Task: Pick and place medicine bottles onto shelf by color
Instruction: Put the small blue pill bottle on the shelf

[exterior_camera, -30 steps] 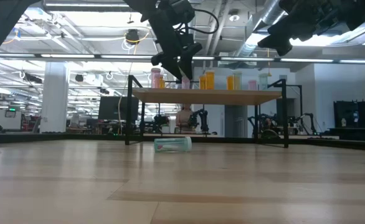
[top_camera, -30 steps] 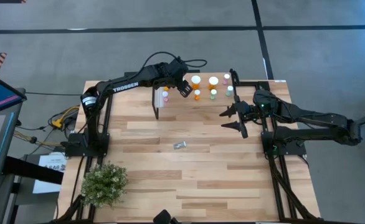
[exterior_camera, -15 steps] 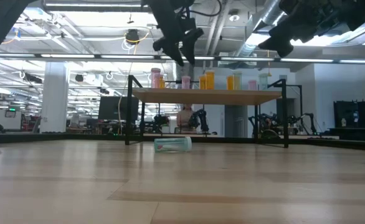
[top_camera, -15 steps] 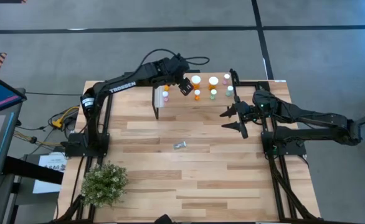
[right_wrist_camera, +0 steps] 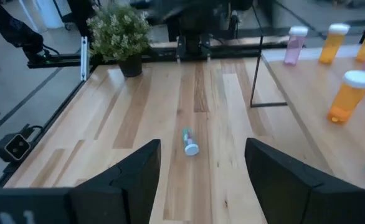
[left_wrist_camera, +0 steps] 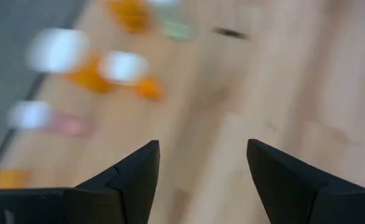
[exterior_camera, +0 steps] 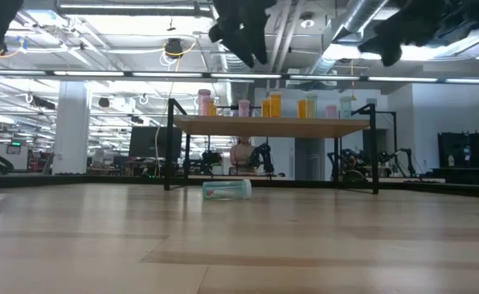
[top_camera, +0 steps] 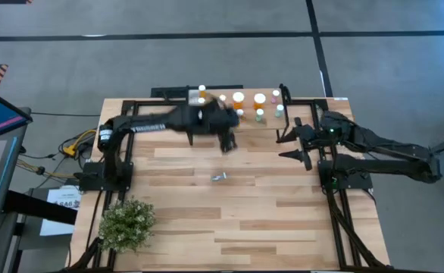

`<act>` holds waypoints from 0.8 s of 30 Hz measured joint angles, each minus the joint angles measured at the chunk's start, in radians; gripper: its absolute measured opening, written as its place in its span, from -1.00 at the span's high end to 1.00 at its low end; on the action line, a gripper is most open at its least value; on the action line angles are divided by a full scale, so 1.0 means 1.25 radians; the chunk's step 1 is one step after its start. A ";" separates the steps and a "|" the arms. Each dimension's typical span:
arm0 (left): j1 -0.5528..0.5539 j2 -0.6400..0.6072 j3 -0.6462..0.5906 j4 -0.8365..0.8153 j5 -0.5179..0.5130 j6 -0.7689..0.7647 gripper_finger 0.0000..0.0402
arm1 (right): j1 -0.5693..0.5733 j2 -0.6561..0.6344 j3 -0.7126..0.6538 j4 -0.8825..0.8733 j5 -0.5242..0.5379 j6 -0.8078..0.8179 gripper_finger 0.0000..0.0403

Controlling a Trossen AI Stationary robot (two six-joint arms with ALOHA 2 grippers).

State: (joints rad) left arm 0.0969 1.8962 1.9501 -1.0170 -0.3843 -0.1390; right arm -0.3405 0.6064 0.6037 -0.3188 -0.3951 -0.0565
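The shelf (exterior_camera: pixel 272 125) stands at the table's far side. On its light wood top (right_wrist_camera: pixel 307 87), several white-capped medicine bottles (top_camera: pixel 239 98) stand upright: pink (exterior_camera: pixel 243 107), orange (exterior_camera: pixel 273 104) and pale green (exterior_camera: pixel 311 106). One pale green bottle (top_camera: pixel 219 177) lies on its side on the tabletop, mid-table, and shows in the right wrist view (right_wrist_camera: pixel 189 142). My left gripper (top_camera: pixel 226 142) hangs open and blurred above the table between the shelf and this bottle, with nothing between its fingers (left_wrist_camera: pixel 201 162). My right gripper (top_camera: pixel 282 146) waits open in the air by the shelf's right end.
A small potted plant (top_camera: pixel 127 224) stands at the table's near left corner. The shelf's black legs (right_wrist_camera: pixel 252 81) reach down to the table. Bare wood lies around the lying bottle and toward the near edge.
My left gripper has risen from just above the pink bottle on the shelf and swung fast toward the table's near edge, out over the middle. The pink bottle stays upright on the shelf. My right gripper has drawn back a little toward the right edge.
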 joint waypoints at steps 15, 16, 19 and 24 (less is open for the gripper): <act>-0.188 0.003 -0.348 0.286 0.090 -0.183 -0.14 | 0.056 -0.220 0.001 -0.019 0.001 0.040 -0.27; -0.187 0.002 -0.368 0.311 0.093 -0.193 -0.14 | 0.060 -0.223 0.001 -0.020 0.001 0.039 -0.27; -0.179 0.003 -0.413 0.330 0.096 -0.218 -0.14 | 0.071 -0.227 0.001 -0.012 0.001 0.040 -0.27; -0.157 0.011 -0.440 0.366 0.126 -0.220 -0.14 | 0.089 -0.223 0.001 -0.013 0.001 0.058 -0.27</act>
State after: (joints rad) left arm -0.0995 1.9100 1.3994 -0.5601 -0.2265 -0.4141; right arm -0.2295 0.3279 0.6044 -0.3350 -0.3935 0.0164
